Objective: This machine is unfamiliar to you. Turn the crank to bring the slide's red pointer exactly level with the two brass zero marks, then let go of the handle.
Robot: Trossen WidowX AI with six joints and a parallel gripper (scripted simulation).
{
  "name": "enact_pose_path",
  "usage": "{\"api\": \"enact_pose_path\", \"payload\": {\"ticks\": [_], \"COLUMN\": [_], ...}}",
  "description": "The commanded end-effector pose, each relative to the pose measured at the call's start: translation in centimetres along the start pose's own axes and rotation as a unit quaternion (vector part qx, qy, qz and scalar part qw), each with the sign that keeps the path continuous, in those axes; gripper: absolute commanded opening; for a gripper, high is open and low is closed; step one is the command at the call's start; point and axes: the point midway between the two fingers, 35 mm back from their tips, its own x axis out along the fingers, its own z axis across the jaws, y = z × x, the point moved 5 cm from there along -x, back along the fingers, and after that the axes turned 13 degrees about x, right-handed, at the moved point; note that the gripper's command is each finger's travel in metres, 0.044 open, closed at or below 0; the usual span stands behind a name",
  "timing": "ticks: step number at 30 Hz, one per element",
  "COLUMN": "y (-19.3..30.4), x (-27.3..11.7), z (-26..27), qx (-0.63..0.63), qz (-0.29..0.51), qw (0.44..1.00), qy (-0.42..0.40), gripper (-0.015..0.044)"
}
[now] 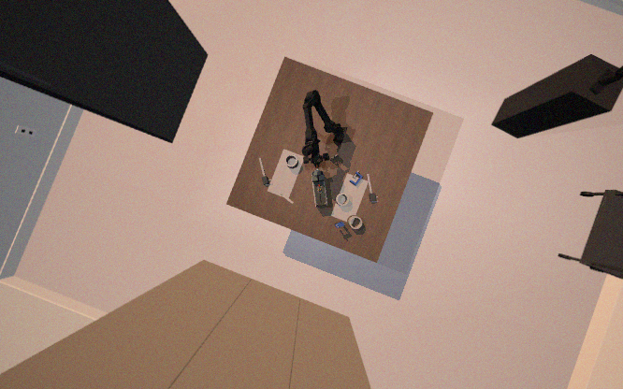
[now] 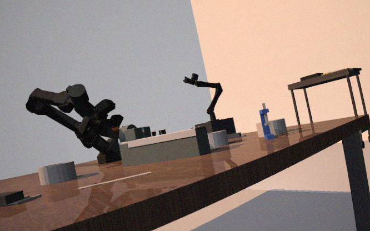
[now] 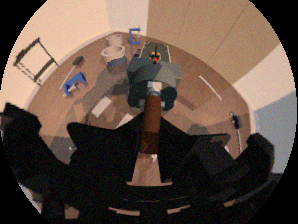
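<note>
Brown handle (image 3: 152, 122), end effector (image 3: 149, 115) closed around it

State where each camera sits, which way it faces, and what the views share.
Top: high overhead, facing down at the table; the arm shows.
Exterior: low beside the table, looking across it; the arm shows.
Wrist: on the arm, facing past the pincer along the brown handle.
Top and exterior share the arm and table.

Two robot arms (image 1: 309, 121) (image 2: 73, 121), three round tubs (image 1: 354, 228) (image 2: 56, 174) (image 3: 116, 61), two blue clamps (image 1: 351, 182) (image 2: 264, 121) (image 3: 75, 81), one table (image 1: 266, 121) (image 2: 180, 200) and, far right, one trolley (image 1: 618, 232) (image 2: 324, 80).
</note>
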Motion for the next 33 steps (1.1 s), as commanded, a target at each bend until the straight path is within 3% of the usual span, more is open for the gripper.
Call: {"api": "enact_pose_path", "payload": {"ticks": [1,33], "y": [-0.2,0.7], "x": [-0.1,1.3], "z": [-0.8,-3.1], "qx": [0.005,0.005], "qz": [-0.002,-0.002], "qw": [1.0,1.0], "qy": [0.011,0.013], "gripper": [0.0,0.0]}}
